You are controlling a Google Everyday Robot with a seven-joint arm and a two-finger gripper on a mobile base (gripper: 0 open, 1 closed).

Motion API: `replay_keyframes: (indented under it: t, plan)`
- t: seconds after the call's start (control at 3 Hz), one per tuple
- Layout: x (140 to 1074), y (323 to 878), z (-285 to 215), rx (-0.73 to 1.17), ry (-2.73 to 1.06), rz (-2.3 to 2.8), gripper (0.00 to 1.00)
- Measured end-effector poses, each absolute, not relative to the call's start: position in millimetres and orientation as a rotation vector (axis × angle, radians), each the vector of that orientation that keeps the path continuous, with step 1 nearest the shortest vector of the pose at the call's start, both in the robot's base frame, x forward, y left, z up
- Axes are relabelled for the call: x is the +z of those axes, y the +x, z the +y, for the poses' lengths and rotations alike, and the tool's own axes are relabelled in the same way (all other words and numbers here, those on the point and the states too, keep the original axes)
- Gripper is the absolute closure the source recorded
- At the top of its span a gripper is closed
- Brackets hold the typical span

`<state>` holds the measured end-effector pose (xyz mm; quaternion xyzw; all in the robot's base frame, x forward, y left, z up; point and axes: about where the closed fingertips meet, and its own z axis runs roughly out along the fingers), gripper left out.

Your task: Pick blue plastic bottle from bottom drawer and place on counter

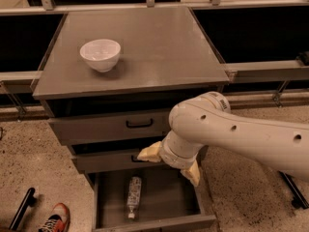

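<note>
One gripper [169,166], jaws spread, hovers centre-frame; blue plastic bottle [133,197] lies below-left in bottom drawer [166,203], long axis top-to-bottom.

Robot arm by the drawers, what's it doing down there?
The white robot arm is reaching down in front of the grey drawers. Its tool hangs just above the open bottom drawer with its fingers spread and nothing in them. The blue plastic bottle lies flat in that drawer, to the left of the tool, not yet picked up. It is meant to go up on the counter, where a white bowl sits.
</note>
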<state>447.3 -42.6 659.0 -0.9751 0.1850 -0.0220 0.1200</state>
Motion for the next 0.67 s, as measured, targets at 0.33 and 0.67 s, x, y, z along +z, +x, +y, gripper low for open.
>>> replay_keyframes:
  t: [0.33, 0.67]
  plan:
    - [659.0, 447.3, -42.6, -0.064, -2.850, 0.540, 0.00]
    - [629.6, 456.6, -37.0, -0.006, -2.910, 0.525, 0.00]
